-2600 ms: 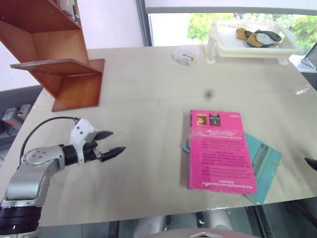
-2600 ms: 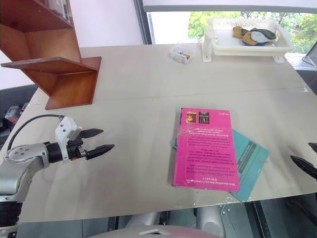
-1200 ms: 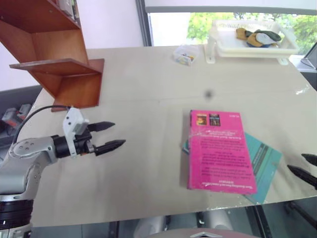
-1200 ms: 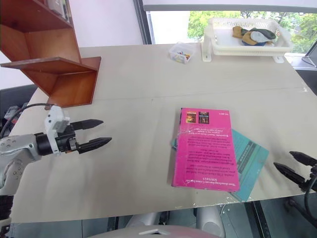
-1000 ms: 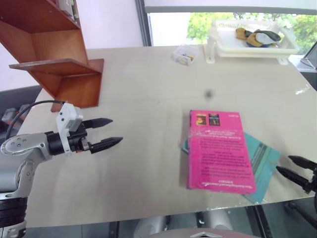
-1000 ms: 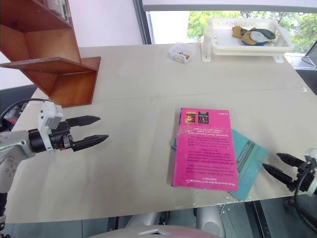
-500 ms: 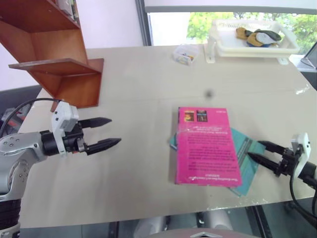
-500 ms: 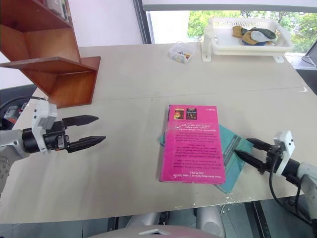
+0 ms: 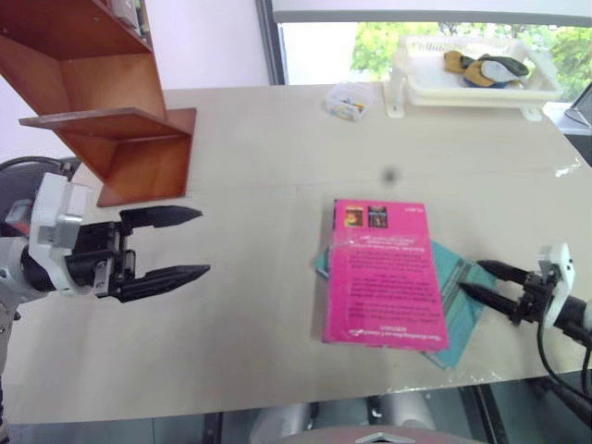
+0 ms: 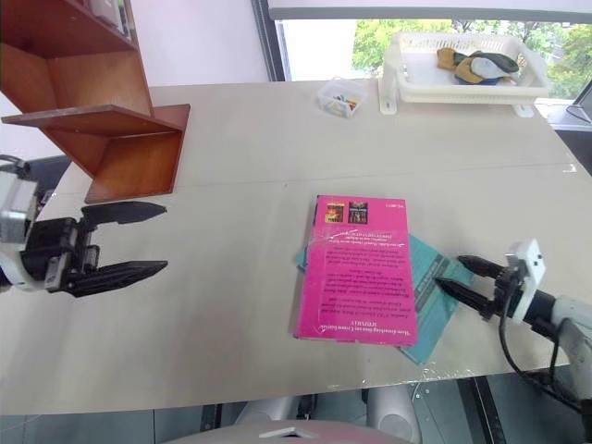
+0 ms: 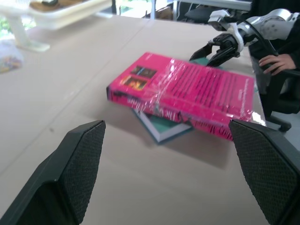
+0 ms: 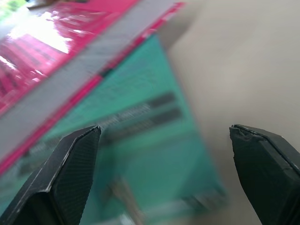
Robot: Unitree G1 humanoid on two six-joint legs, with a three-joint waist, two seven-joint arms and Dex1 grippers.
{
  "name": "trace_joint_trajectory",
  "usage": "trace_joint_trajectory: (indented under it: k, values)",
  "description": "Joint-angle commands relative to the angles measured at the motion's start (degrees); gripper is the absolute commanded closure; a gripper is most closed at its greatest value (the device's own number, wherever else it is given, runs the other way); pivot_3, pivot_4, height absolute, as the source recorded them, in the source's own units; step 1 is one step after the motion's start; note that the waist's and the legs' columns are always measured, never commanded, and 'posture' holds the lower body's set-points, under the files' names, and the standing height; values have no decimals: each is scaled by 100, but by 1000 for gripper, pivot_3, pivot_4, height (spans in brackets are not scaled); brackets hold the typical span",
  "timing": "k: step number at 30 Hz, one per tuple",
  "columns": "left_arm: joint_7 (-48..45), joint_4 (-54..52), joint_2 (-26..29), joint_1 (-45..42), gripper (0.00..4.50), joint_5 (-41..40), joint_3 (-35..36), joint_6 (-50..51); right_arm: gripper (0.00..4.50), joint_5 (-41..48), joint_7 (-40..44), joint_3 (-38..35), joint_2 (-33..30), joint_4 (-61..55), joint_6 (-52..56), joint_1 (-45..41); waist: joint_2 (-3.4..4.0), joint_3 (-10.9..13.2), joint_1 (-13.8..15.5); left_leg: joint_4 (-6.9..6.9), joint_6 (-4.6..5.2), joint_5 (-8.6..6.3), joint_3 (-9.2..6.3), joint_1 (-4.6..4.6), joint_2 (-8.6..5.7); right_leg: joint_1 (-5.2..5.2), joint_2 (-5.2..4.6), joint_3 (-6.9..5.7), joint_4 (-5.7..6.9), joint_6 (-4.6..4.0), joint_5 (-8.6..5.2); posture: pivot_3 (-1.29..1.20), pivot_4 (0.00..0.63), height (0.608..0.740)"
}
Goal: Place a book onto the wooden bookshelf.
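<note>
A: Pink book [image 9: 385,273] lying flat on the table [image 9: 259,166], stacked on a teal book [image 9: 460,298], near the table's front edge. Teal corners sticking out past the pink cover on the right and a little on the left.

B: And relative to the pink book, the wooden bookshelf [image 9: 102,102]?

A: Far off to the left and further back, at the table's rear left corner. Wide bare tabletop between the two.

B: Left gripper [image 9: 190,245]?

A: Well left of the pink book, roughly level, tips pointing toward it. Jaws spread wide, nothing between them. Just in front of the bookshelf's lowest board, apart from it.

B: Right gripper [image 9: 474,280]?

A: Close to the pink book's right edge, tips over the exposed teal corner. Jaws parted, holding nothing. Contact with the teal cover hard to judge. From the right wrist, fingers [image 12: 65,178] straddling the teal cover with the pink book's page edge beyond.

B: Anything crowding the pink book?

A: Behind it, open table up to a small clear box [image 9: 349,100] and a white tray [image 9: 467,83] at the back edge. In front, only a narrow strip before the table's front edge. From the left wrist, a person's hand [image 11: 273,61] beyond the pink book, off the table.
</note>
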Motion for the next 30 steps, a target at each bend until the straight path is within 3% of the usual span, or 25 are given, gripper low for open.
trace_joint_trajectory:
  k: [1,10,30]
  values:
    - [-4,-213,101,-192,43,-329,234,33,0,169,197,-527,-185,-30,-78,280,0,0,-1,0,0,0,0,0,0,0,0,0,0,0,0,0,150,740]
    - [-27,-98,125,-366,43,-257,70,-18,0,684,627,-537,-324,-740,583,1060,0,1,-33,0,0,0,4,5,2,3,4,4,1,0,0,0,150,740]
    - [-142,31,229,-461,43,-88,-76,-20,0,-113,209,995,503,198,42,-1138,-1,4,-131,1,0,0,7,7,1,0,6,-3,2,1,0,0,150,740]
